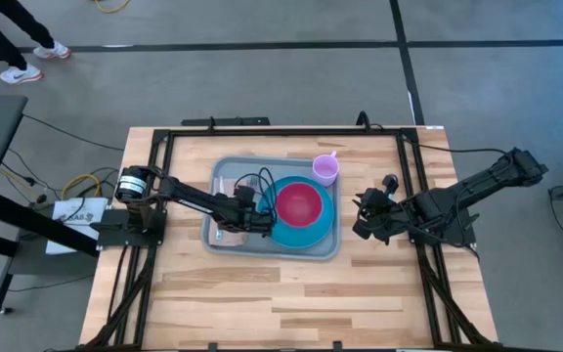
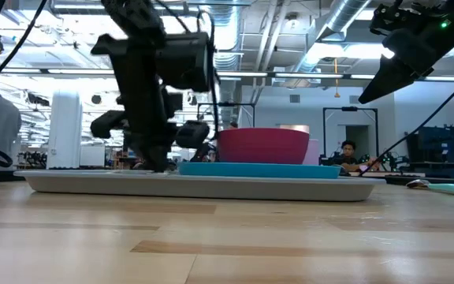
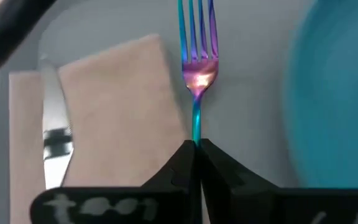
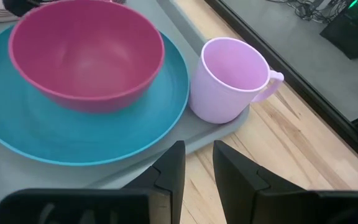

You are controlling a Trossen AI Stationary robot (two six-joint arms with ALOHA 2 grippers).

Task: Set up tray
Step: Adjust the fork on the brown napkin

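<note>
The pale grey-blue tray [image 1: 225, 176] lies mid-table and carries a bright-blue plate [image 1: 306, 233] with a pink bowl [image 1: 299, 202], a lilac mug [image 1: 325, 170], and a pinkish-beige napkin [image 3: 123, 112] with a knife [image 3: 56, 124] lying on it. An iridescent fork [image 3: 197, 68] sits between the napkin and the plate [image 3: 340, 93]. My left gripper [image 1: 260, 223] is low over the tray's left half, shut on the fork. My right gripper [image 1: 362, 217] hangs open off the tray's right edge, touching nothing; its wrist view faces the mug [image 4: 229, 81] and bowl [image 4: 86, 56]. My left gripper [image 3: 196, 144] pinches the fork's thin handle [image 3: 196, 127] between its two fingers, below the neck. The fingers lie along the handle, with the tines pointing away from them. Whether the fork rests on the tray [image 3: 247, 93] or is just above it, I cannot tell.
Bare wooden table [image 1: 291, 293] stretches on the near side of the tray, and a utensil with a teal handle lies on the table to its right by my right arm. A black frame [image 1: 164, 147] runs along the table's left, far and right edges. People show in the room beyond the table.
</note>
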